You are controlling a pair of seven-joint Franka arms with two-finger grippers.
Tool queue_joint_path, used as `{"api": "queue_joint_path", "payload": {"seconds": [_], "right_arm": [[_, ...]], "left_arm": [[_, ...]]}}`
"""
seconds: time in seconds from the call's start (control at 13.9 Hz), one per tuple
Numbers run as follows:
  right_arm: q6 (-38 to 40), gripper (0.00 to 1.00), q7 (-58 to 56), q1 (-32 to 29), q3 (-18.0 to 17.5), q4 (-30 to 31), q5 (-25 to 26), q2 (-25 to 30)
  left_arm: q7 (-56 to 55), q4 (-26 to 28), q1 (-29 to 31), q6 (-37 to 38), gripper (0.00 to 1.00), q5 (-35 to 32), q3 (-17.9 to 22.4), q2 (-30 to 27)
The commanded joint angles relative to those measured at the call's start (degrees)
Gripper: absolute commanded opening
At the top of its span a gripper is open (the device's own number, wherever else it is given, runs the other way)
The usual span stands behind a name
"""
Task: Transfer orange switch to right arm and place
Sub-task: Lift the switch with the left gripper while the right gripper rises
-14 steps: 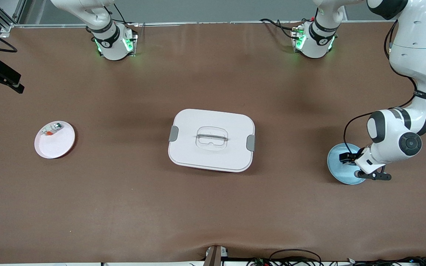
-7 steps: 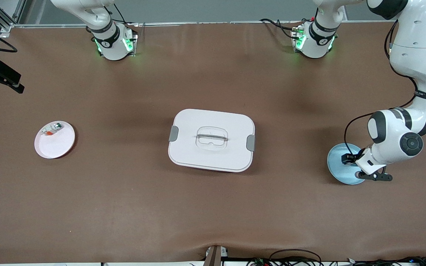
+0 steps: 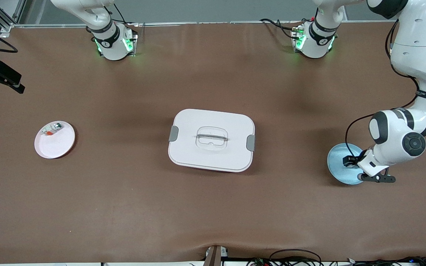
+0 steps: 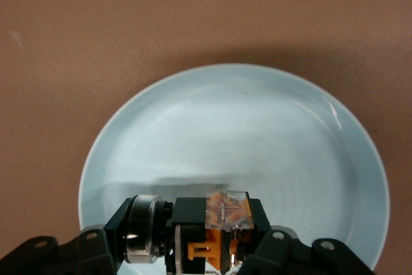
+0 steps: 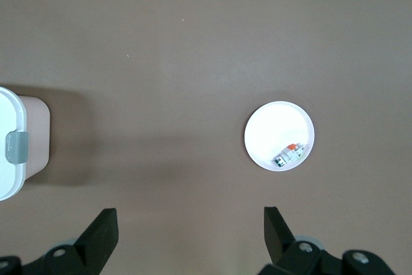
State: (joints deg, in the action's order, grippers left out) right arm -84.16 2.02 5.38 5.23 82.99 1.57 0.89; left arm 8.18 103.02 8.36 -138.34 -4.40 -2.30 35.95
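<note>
Your left gripper [image 4: 212,259] pinches the orange switch [image 4: 215,227] over the blue plate [image 4: 257,127]. Your right gripper [image 5: 187,233] waits high above the table [image 5: 161,62], jaws spread wide, holding nothing.

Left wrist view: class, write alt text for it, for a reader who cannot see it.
The left end effector is shut on the orange switch, just above a pale blue plate. The plate rests on a brown table.
</note>
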Motion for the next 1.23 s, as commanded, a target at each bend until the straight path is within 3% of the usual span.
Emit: {"api": "queue_joint_path", "payload": {"seconds": [0.0, 0.36, 0.65, 0.94, 1.15], "right_arm": [[0.14, 1.0, 0.62, 0.15, 0.04, -0.19, 0.37, 0.16], [0.31, 1.0, 0.71, -0.46, 0.48, -0.64, -2.53, 0.16], [-0.39, 1.0, 0.53, -0.11, 0.22, -0.72, -2.62, 0.16], [-0.3, 1.0, 0.71, -0.2, 0.22, -1.86, -2.79, 0.16], [0.05, 1.0, 0.88, 1.11, 0.04, -1.87, -2.8, -0.1]], "left_arm": [[-1.93, 0.78, 0.16, 3.59, 0.04, -0.17, -0.42, -4.56], [-3.52, -0.62, 0.08, 16.93, 0.04, 2.62, -1.47, -13.35], [-7.19, -7.72, -0.01, 36.52, 0.04, 6.77, -3.05, -20.12], [-18.78, -17.75, -0.01, 51.13, 0.04, 9.32, -8.49, -21.45], [-28.1, -19.35, 0.07, 53.18, 0.04, 12.21, -13.06, -23.72]]}}
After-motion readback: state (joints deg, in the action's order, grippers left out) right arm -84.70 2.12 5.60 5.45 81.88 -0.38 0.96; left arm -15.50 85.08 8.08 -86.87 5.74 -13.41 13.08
